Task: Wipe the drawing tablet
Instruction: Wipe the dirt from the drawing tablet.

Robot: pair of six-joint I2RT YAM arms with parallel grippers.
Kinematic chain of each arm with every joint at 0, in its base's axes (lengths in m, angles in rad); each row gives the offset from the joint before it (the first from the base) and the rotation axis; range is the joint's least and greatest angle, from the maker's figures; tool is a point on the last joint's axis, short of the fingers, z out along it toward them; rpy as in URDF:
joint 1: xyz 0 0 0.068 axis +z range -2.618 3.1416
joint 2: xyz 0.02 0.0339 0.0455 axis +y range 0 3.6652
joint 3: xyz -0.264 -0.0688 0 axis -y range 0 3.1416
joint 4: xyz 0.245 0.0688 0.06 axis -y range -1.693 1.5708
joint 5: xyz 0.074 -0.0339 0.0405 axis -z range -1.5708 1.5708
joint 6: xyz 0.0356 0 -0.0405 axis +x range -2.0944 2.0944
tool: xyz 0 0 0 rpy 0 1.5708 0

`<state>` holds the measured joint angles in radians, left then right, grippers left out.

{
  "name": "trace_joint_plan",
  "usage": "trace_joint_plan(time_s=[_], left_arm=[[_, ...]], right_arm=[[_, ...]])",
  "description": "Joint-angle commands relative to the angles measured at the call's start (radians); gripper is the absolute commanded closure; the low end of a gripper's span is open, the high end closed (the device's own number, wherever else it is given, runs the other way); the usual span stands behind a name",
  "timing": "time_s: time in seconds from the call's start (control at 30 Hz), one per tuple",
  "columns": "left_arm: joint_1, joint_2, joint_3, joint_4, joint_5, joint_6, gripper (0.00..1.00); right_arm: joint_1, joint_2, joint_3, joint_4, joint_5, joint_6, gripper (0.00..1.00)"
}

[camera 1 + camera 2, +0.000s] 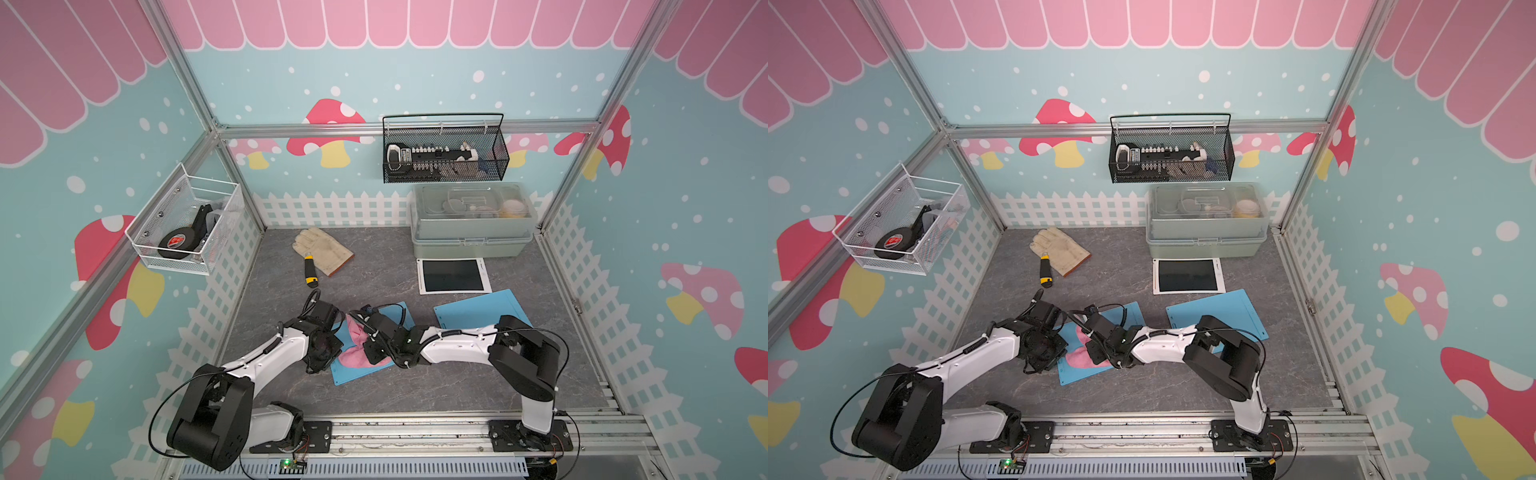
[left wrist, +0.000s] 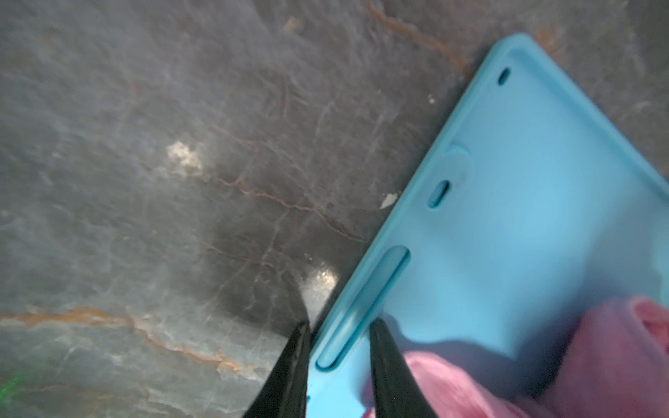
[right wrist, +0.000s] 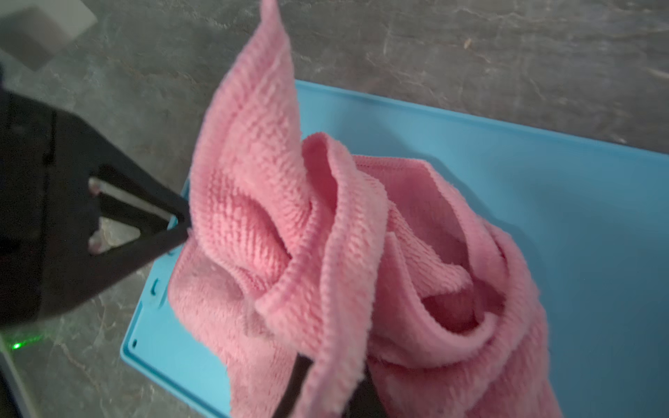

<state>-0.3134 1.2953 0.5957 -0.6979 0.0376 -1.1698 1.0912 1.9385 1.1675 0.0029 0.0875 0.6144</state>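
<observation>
Pink cloth (image 3: 325, 235), soft and floppy, hangs pinched in right gripper (image 3: 329, 389), jaws clamped, over stiff, likely slick blue tablet (image 2: 525, 217); left gripper (image 2: 340, 324), jaws parted, straddles its edge.

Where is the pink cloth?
In both top views, the pink cloth lies bunched on the nearer blue board, left of the other blue board, pinched in the right hand.

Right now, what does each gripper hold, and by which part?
The right gripper is shut on the pink cloth, pinching a hemmed fold. The left gripper straddles the edge of the blue drawing tablet; whether it grips it cannot be told.
</observation>
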Motion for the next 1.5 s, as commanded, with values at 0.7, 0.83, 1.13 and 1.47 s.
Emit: trace_joint_plan(time_s=[0.7,0.83,1.13,1.47], left_arm=[[0.091,0.009,-0.111,0.077,0.031,0.047,0.74],[0.104,0.009,-0.12,0.077,0.036,0.056,0.74],[0.116,-0.008,-0.122,0.065,0.043,0.072,0.74],[0.142,-0.153,0.127,-0.071,0.017,0.108,0.66]], right_arm=[[-0.177,0.179,0.166,0.129,-0.056,0.142,1.0],[-0.203,0.12,0.092,0.178,-0.054,0.087,1.0],[-0.055,0.289,0.35,0.096,-0.082,0.123,1.0],[-0.197,-0.009,0.075,0.266,-0.19,0.151,1.0]])
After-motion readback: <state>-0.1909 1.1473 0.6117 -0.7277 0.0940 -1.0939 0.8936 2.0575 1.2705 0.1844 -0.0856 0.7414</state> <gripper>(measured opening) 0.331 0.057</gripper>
